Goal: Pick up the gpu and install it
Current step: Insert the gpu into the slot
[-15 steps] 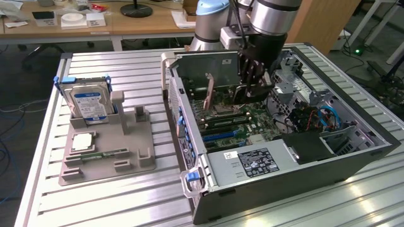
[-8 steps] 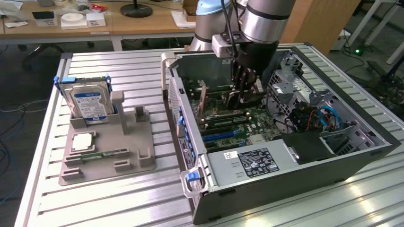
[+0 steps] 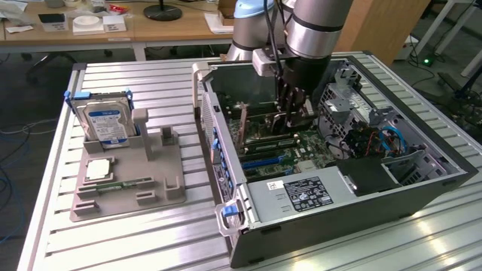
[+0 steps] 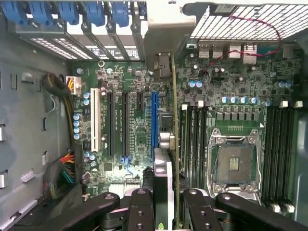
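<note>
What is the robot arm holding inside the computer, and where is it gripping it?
The end effector pinches the gpu by its upper long edge, the card standing edge-on above the motherboard.

Inside case (image 3: 324,226): gpu (image 4: 176,163) upright, seemingly just above motherboard (image 4: 130,120).

You see a silvery arm (image 3: 312,28) with black bands and a pale blue joint cap (image 3: 252,8), a grey box (image 3: 265,61) and black cables (image 3: 280,34) at its wrist, and a black gripper (image 4: 166,204) with round screws.
</note>
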Robot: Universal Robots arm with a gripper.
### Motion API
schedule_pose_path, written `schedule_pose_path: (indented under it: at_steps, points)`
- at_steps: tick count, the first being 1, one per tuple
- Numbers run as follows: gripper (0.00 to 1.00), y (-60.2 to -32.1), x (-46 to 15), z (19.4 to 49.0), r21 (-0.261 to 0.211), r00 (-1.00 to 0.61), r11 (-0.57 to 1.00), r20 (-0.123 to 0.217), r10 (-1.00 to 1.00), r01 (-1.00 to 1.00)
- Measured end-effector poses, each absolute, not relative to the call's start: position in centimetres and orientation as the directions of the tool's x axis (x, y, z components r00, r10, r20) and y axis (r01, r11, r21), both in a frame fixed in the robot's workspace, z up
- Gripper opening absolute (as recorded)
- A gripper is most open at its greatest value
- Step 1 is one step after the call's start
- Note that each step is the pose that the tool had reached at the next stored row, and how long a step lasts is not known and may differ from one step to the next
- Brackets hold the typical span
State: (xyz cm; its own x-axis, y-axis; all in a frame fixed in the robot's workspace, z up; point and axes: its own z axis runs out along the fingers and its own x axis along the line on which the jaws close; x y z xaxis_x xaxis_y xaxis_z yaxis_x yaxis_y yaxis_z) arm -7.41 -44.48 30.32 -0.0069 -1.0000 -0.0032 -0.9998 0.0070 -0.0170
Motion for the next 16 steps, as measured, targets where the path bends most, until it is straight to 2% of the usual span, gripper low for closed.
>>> schedule_pose_path:
  at_steps: [16]
  points:
    - [0.28, -44.9, -8.6, 28.2, -0.017, -0.014, 0.014, -0.007, -1.0, -1.0]
